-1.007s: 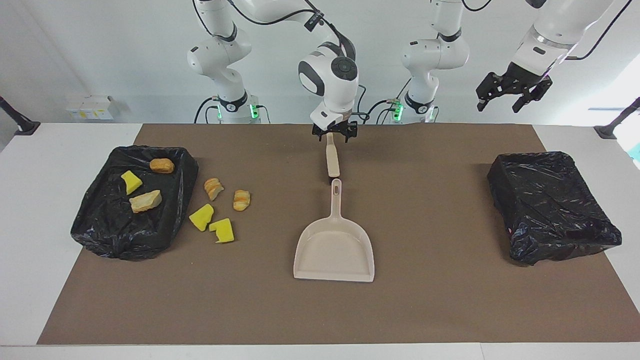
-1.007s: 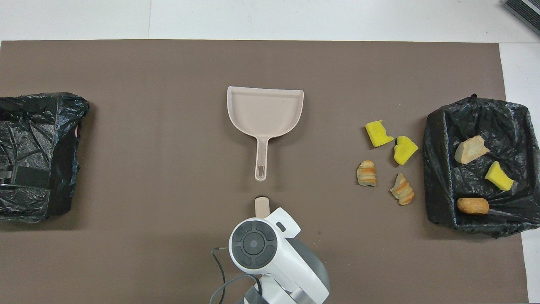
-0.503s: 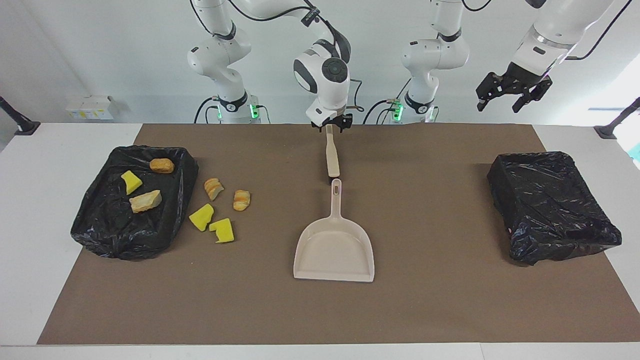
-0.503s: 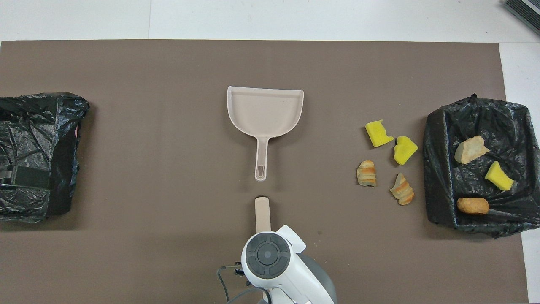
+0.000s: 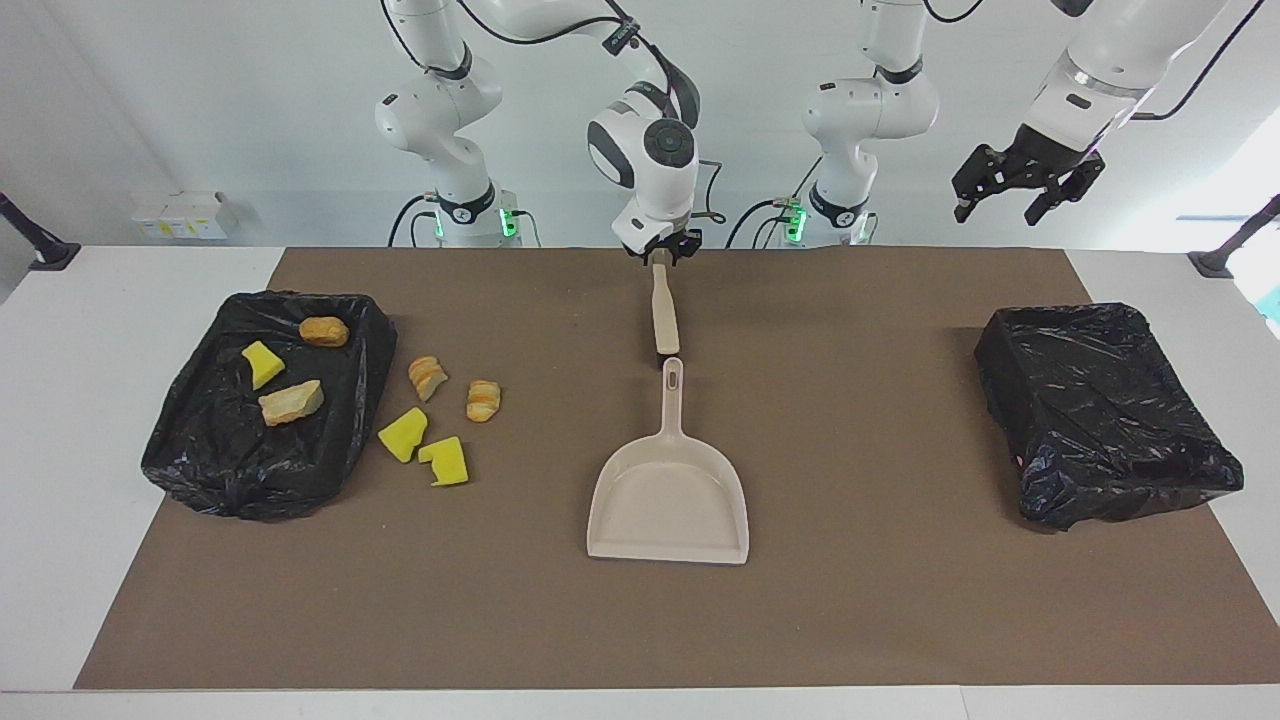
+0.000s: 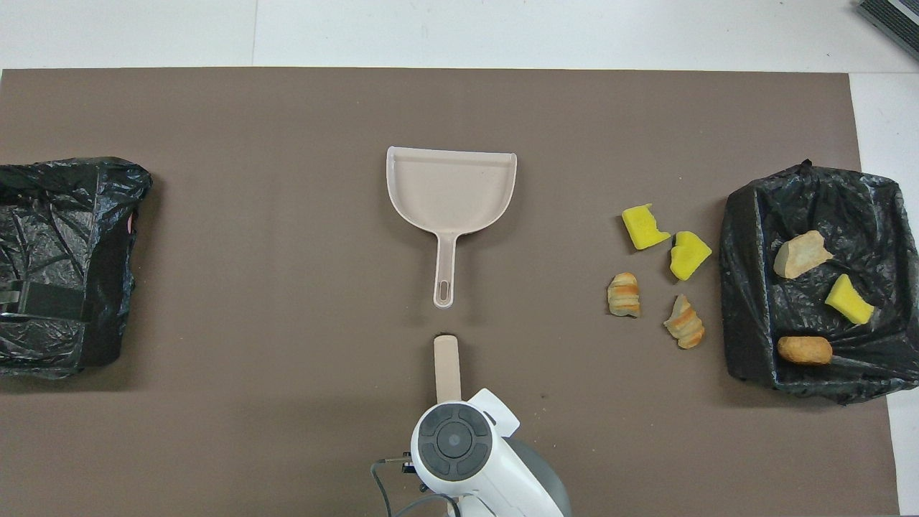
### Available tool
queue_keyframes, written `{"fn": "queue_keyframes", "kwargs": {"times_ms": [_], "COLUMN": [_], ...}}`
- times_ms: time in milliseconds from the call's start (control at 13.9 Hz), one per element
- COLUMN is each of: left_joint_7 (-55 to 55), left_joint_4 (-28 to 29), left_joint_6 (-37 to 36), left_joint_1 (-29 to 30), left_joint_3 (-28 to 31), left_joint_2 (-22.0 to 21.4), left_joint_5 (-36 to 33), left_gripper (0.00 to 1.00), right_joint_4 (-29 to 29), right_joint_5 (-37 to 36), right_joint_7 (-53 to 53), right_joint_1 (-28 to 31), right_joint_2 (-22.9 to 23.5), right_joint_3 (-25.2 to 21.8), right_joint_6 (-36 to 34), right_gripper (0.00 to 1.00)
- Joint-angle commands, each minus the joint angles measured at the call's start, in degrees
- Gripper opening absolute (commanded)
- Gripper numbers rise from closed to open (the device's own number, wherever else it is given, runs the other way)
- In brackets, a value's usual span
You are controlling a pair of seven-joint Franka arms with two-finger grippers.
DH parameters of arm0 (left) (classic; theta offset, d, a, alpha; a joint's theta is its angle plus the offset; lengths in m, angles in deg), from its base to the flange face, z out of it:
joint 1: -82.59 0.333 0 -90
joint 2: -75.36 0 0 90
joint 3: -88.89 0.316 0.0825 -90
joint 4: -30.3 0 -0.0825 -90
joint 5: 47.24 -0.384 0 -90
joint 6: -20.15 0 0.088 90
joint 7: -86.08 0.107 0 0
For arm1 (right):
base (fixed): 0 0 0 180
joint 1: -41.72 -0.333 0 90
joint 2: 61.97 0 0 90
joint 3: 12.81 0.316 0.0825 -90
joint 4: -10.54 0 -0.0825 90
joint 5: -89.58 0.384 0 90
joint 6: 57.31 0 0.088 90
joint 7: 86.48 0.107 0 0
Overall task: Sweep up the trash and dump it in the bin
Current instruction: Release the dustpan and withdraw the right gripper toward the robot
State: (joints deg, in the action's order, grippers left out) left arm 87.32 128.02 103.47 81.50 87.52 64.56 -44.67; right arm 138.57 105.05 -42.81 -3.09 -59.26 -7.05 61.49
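Brush point(image 5: 665, 318) handle end is where our right gripper point(image 5: 661, 256) has narrowed in, seemingly clamping it now. Left gripper point(image 5: 1010, 199) waits wide open, high over the empty bin point(image 5: 1105, 410). Trash point(image 5: 440, 415) lies beside the other bin point(image 5: 200, 440), well apart from the dustpan point(image 5: 668, 500), so sweeping can begin.

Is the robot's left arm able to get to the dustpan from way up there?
Probably yes. The left gripper hangs in the air above the table's edge, holding nothing, and bare mat lies around the dustpan. The right gripper sits at the brush, nearer the robots.
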Motion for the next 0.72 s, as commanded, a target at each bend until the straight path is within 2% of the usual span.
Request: {"fn": "queue_keyframes", "kwargs": {"times_ms": [0, 72, 144, 360, 647], "left_joint_7": [0.3, 0.3, 0.3, 0.3, 0.3], "left_joint_4": [1.2, 1.2, 1.2, 1.2, 1.2], "left_joint_6": [0.9, 0.9, 0.9, 0.9, 0.9], "left_joint_1": [0.4, 0.4, 0.4, 0.4, 0.4], "left_joint_3": [-0.2, -0.2, -0.2, -0.2, -0.2], "left_joint_2": [-1.2, -1.2, -1.2, -1.2, -1.2], "left_joint_5": [-0.7, -0.7, -0.7, -0.7, -0.7], "left_gripper": [1.0, 1.0, 1.0, 1.0, 1.0], "right_joint_4": [1.9, 1.9, 1.9, -0.1, -3.0], "right_joint_5": [1.8, 1.8, 1.8, 1.8, 1.8], "right_joint_7": [-1.9, -2.1, -2.4, -1.3, -2.2], "right_joint_1": [0.0, -0.1, -0.5, -0.3, 3.7], "right_joint_2": [-1.1, -1.1, -1.1, -0.5, -3.9], "right_joint_3": [-0.1, -0.1, -0.1, -0.1, -0.4], "right_joint_6": [2.0, 1.9, 1.8, 1.1, -4.3], "right_gripper": [0.41, 0.24, 0.02, 0.0, 0.0]}}
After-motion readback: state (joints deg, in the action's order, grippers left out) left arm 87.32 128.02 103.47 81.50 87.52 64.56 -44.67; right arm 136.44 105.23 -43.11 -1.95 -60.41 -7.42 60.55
